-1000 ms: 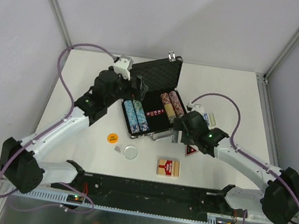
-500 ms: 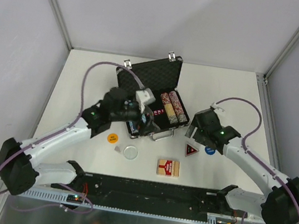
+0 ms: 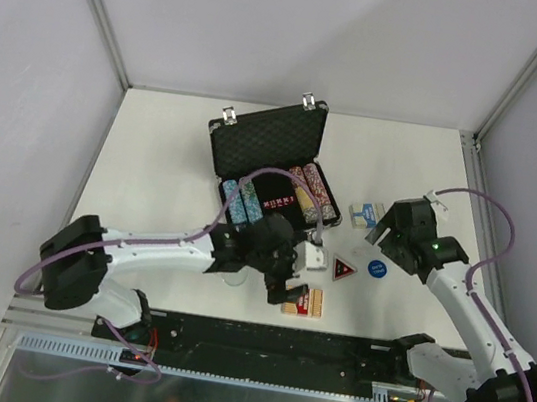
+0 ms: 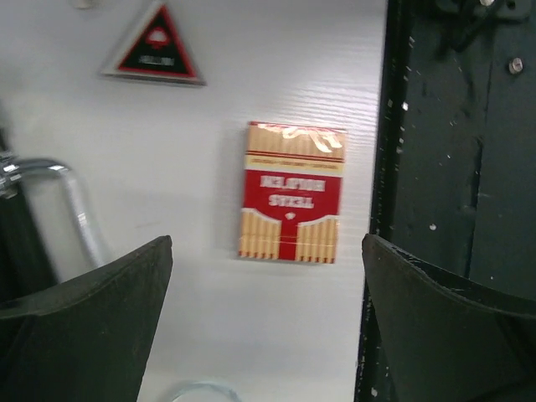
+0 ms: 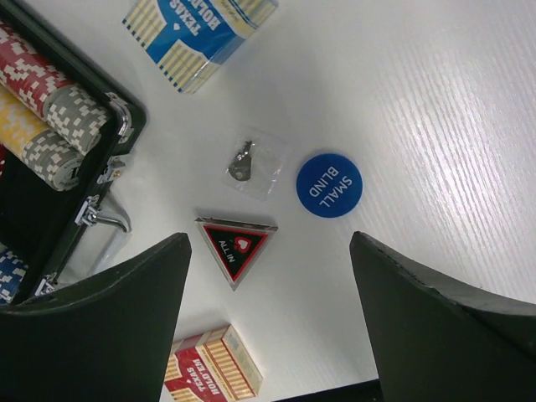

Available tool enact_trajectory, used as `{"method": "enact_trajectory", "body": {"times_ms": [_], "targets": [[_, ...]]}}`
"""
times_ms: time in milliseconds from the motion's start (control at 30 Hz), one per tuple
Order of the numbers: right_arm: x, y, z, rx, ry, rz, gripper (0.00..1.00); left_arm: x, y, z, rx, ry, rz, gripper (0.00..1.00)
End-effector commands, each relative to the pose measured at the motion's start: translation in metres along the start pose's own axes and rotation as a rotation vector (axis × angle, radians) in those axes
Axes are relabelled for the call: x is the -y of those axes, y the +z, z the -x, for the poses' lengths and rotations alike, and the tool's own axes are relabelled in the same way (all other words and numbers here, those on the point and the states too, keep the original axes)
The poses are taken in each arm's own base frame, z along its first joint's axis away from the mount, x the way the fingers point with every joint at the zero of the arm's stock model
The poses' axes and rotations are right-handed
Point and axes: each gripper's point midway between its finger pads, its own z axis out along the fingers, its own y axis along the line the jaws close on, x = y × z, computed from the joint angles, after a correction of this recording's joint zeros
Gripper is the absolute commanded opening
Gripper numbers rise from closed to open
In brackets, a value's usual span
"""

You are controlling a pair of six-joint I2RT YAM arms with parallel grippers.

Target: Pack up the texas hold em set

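Observation:
The black silver-trimmed briefcase (image 3: 264, 139) lies open at the table's middle with rows of poker chips (image 3: 313, 189) and red dice inside. The red card deck (image 3: 304, 301) lies near the front edge. My left gripper (image 3: 281, 287) is open and empty just left of and above it. In the left wrist view the deck (image 4: 293, 191) lies ahead of the spread fingers (image 4: 92, 327). My right gripper (image 3: 383, 234) is open and empty, above the red triangle (image 5: 234, 247) and blue button (image 5: 329, 184). The blue deck (image 5: 197, 29) lies right of the case.
A small clear bag with a key (image 5: 249, 164) lies between the blue deck and the triangle. The case handle (image 4: 71, 197) juts toward the front. A clear round button (image 3: 231, 274) lies under my left arm. The black base rail (image 3: 268, 342) borders the front edge.
My left arm has swung from the case down to the front, over the red deck. My right arm has drawn back to the right, away from the case.

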Motion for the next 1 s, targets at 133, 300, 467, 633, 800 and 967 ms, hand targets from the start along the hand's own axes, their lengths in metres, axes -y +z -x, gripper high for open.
{"method": "enact_trajectory", "body": {"times_ms": [133,300,467,633,800,967], "targets": [[0.018,-0.005,-0.013,-0.014,0.039,0.018,0.83,0.019,0.036,-0.008,-0.101,0.206,0.008,1.0],[0.025,-0.005,-0.018,-0.012,0.057,0.031,0.84,0.018,0.051,-0.021,-0.155,0.234,0.007,0.99],[0.019,-0.004,-0.023,-0.031,0.053,0.088,0.84,0.008,0.064,-0.022,-0.175,0.241,0.04,0.98],[0.02,-0.003,-0.024,-0.033,0.042,0.093,0.84,0.011,0.073,-0.028,-0.193,0.199,0.026,0.99],[0.023,-0.004,-0.021,-0.027,0.04,0.092,0.84,0.014,0.081,-0.043,-0.233,0.158,0.01,0.99],[0.027,-0.004,-0.022,-0.029,0.042,0.083,0.84,0.015,0.083,-0.046,-0.24,0.137,0.002,0.89]]}}
